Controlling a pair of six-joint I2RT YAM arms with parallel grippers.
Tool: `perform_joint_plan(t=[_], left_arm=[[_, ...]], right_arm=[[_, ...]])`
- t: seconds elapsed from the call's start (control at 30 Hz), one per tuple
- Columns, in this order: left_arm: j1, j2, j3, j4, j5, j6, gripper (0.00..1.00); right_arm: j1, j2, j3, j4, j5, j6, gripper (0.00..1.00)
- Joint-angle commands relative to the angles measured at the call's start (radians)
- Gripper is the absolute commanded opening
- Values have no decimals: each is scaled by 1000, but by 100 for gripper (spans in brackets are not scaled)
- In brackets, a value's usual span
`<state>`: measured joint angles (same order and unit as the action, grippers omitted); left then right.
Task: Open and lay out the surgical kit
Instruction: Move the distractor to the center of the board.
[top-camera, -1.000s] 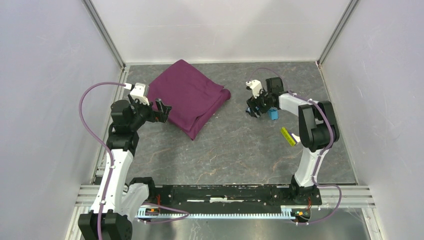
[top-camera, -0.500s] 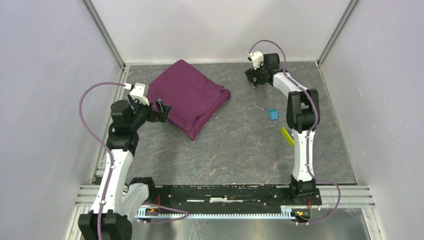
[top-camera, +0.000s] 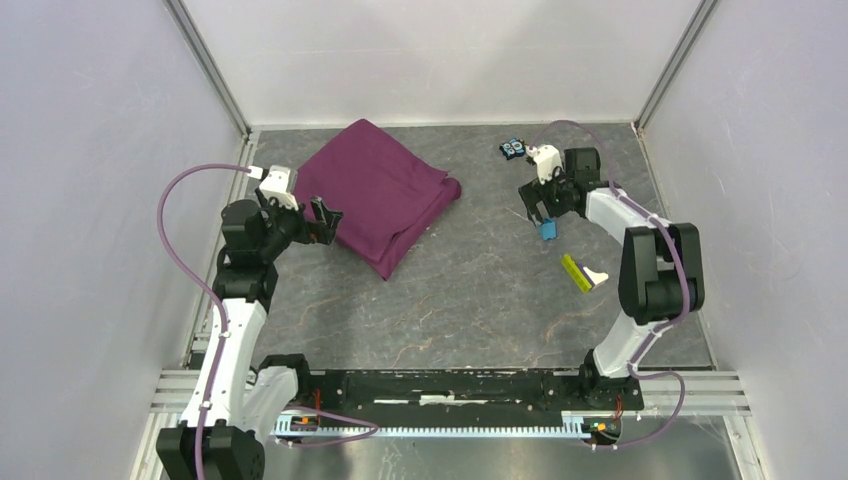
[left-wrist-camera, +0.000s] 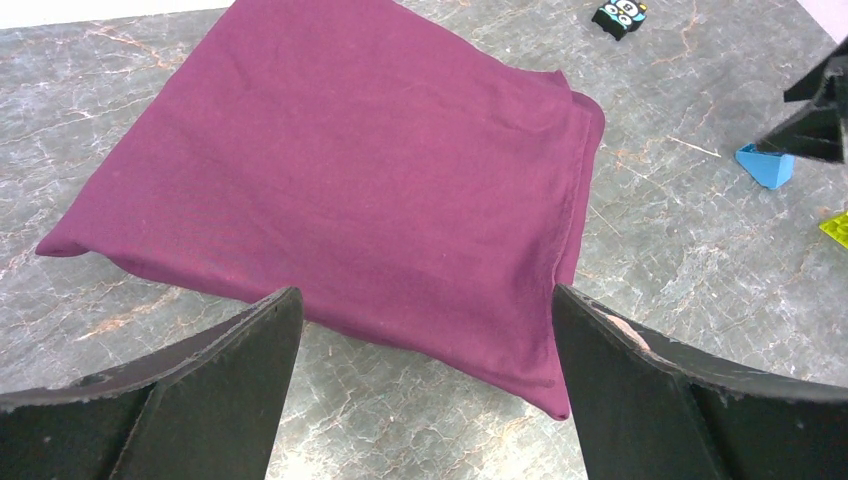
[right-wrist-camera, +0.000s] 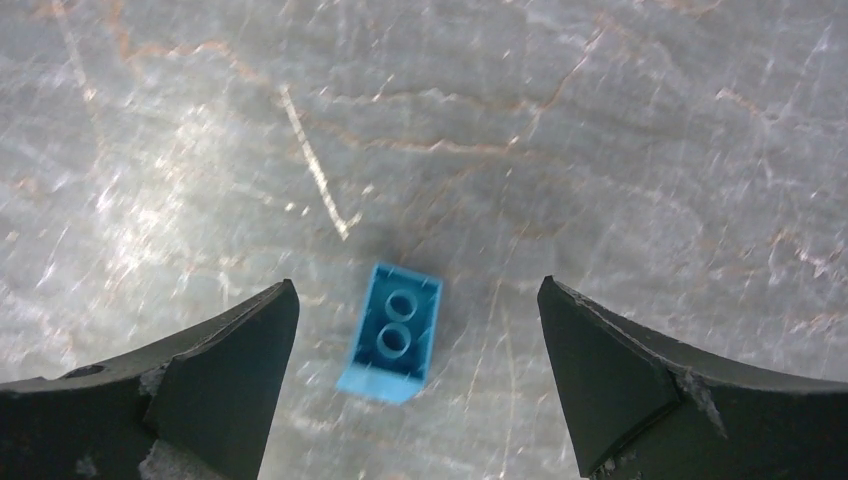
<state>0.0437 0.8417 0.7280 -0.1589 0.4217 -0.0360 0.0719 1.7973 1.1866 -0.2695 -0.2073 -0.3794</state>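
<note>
Top external: folded cloth (top-camera: 375, 195) sits diamond-wise, corner pointing away; left gripper (top-camera: 325, 222), right gripper (top-camera: 540, 212) gape

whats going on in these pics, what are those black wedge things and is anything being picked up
Two robot arms are bolted at the near edge of a grey stone-look table. One picture comes from a camera fixed above and behind them. The other two come from a camera on each wrist, and the black wedges are that arm's own two fingers.

The left claw stands open at the edge of a folded purple cloth, which fills most of its wrist picture. The right claw is open above a small blue block that lies on the table, untouched.

Close by lie a yellow-green block with a white piece beside it, and a small dark toy piece sits near the back wall. Neither claw holds anything.
</note>
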Motion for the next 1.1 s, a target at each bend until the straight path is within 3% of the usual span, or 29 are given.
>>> perform_joint_plan(t=[0.0,0.2,0.3,0.43,0.53,0.6,0.67,0.77,0.87,0.97,1.07], left_arm=[[4,-3,1,47,21,25,100],[4,-6,1,47,20,23,100],[3,-8,1,47,19,23,100],[3,-3,2,47,22,21,100],[3,-1,-1,51,19,23,100],[4,-3,-1,52,16,23,100],[4,-4,-1,52,13,23,100],[3,-7,-4,52,5,25,100],[4,-8,-4,52,5,25,100],[4,-13,-4,52,7,26,100],[4,-16,-5,52,14,26,100]], right_arm=[[3,-89,-109,38,-26,-16,98],[-19,-50,-142,42,-21,-3,96],[-30,-12,-119,29,-51,4,86],[-39,43,-40,23,-70,12,57],[-42,120,98,14,-63,39,21],[-43,202,222,0,-44,65,10],[-44,282,349,-5,-7,89,20],[-50,413,560,-45,38,102,53],[-56,479,675,-90,63,98,77],[-66,389,575,-74,29,75,97],[-111,198,366,-79,-64,14,98]])
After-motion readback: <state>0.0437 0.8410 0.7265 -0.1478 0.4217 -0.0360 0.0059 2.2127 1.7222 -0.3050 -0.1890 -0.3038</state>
